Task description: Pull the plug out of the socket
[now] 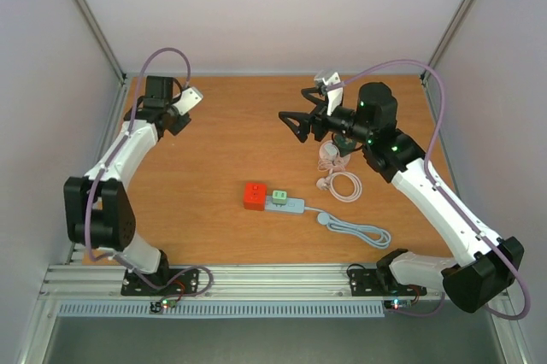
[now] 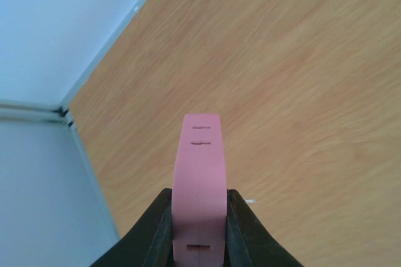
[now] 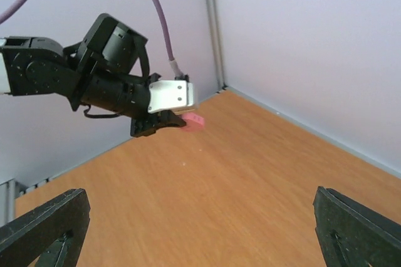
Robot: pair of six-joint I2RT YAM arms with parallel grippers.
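Note:
My left gripper (image 2: pixel 199 195) is shut on a pink plug (image 2: pixel 200 154), a flat block with small slots, held above the wood near the back left corner. In the right wrist view the same pink plug (image 3: pixel 194 121) sticks out of the left gripper (image 3: pixel 178 121). The socket strip (image 1: pixel 289 204) lies at the table's middle, with a red block (image 1: pixel 255 196) at its left end and a green plug (image 1: pixel 279 196) beside it. My right gripper (image 1: pixel 297 118) hovers open over the back middle, nothing between its fingers (image 3: pixel 44 229).
A grey cable (image 1: pixel 359 229) runs right from the strip. A coiled white cable (image 1: pixel 339 178) lies under the right arm. Walls close in the table at the left, back and right.

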